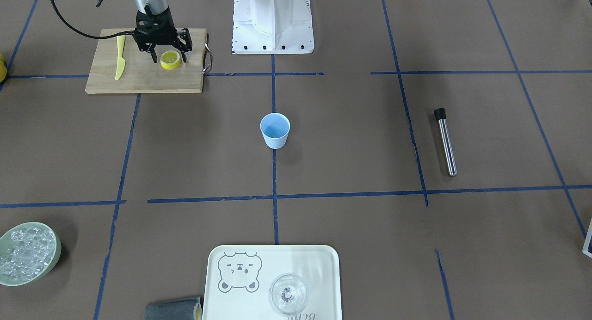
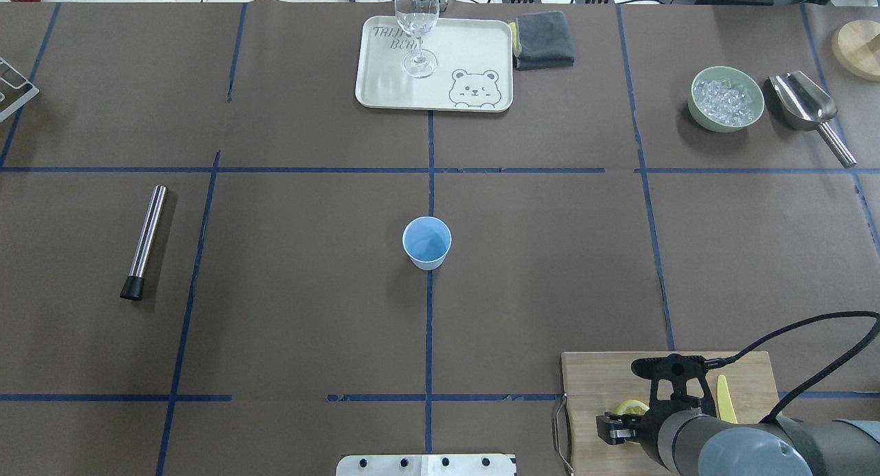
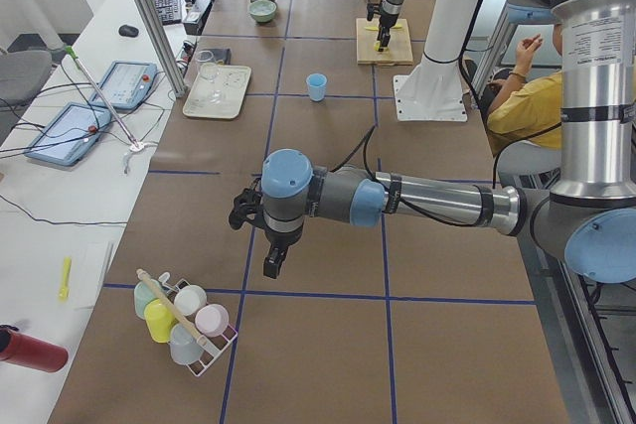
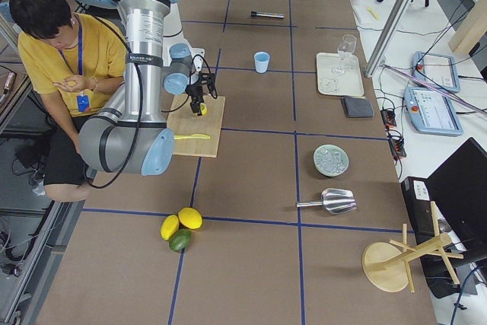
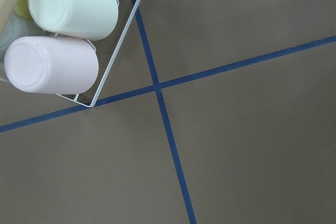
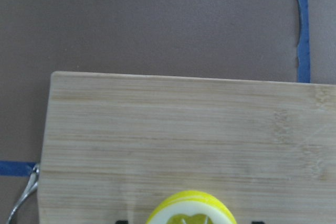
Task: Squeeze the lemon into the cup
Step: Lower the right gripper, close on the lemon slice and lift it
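Exterior front-facing view: the right gripper [image 1: 169, 57] hangs over the wooden cutting board [image 1: 143, 82]. Its fingers are spread wide on either side of the lemon [image 1: 170, 59] lying there and grip nothing. The cup [image 1: 275, 131] stands upright at mid-table, well apart from the board. The tray [image 2: 385, 84] bears a bear drawing and lettering beginning "TAIJ" and "BEA", partly behind the glass [image 2: 417, 22]. The left gripper [image 3: 270, 263] is spread.
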Robot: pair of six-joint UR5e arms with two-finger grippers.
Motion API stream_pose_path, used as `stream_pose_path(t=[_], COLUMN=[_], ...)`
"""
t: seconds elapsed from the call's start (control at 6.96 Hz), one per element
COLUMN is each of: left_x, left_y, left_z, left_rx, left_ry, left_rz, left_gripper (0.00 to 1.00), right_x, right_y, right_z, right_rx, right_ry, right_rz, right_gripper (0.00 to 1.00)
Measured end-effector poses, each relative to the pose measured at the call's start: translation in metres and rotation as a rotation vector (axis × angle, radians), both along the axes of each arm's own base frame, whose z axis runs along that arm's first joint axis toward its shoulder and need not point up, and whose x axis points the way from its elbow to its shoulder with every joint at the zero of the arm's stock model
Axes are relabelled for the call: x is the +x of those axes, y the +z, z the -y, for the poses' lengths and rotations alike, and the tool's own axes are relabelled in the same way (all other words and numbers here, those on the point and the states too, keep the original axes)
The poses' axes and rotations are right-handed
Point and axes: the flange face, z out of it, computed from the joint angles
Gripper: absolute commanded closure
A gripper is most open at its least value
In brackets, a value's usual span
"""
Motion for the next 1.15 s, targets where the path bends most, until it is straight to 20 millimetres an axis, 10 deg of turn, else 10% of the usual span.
stream_pose_path(t=[0.57,1.15], left_x=[0.000,0.000], left_y=[-0.003,-0.003], left_z=[0.000,0.000], left_rx=[0.005,0.006], left_ry=[-0.001,-0.001], left_rz=[0.001,0.001], left_gripper=[0.00,0.00], right_x=[-0.001,0.017], right_y=[0.000,-0.034], right_z=[0.000,0.011], right_rx=[0.000,0.000], right_ry=[0.000,0.024], right_rz=[-0.001,0.067], right_gripper=[0.90,0.97])
